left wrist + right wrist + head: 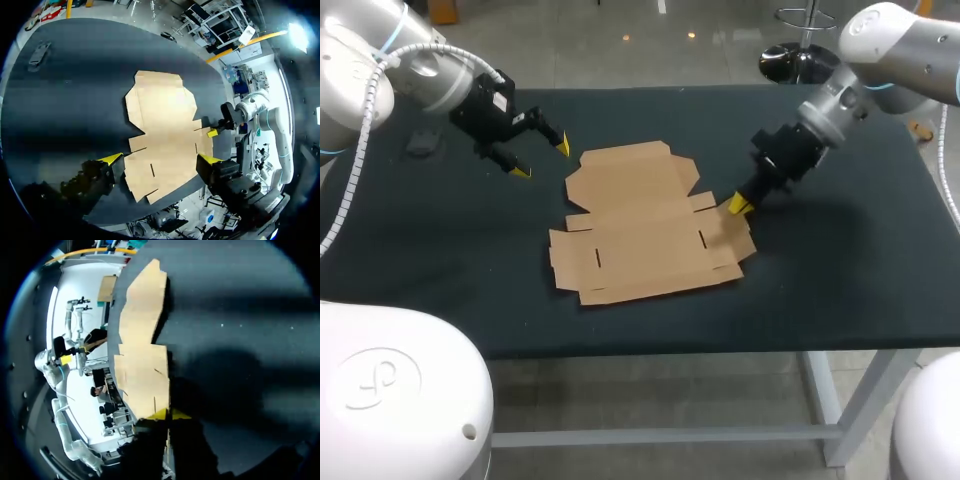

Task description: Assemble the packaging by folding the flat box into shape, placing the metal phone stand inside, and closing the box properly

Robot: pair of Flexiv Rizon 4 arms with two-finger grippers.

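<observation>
The flat brown cardboard box (640,225) lies unfolded in the middle of the dark table (840,260). My right gripper (738,205) is at the box's right edge, its yellow tips pinched on a side flap; in the right wrist view the tips (168,414) meet on the cardboard's (142,355) edge. My left gripper (542,160) hovers open off the box's upper left corner, with nothing between its fingers. From the left wrist view the box (165,125) lies ahead of the spread fingers (160,159). A small dark metal stand (420,140) lies at the table's far left.
The stand (39,51) lies well away from the box, near the table's back left edge. Bare dark tabletop surrounds the cardboard on all sides. My right arm's gripper (213,132) shows in the left wrist view at the box's far edge.
</observation>
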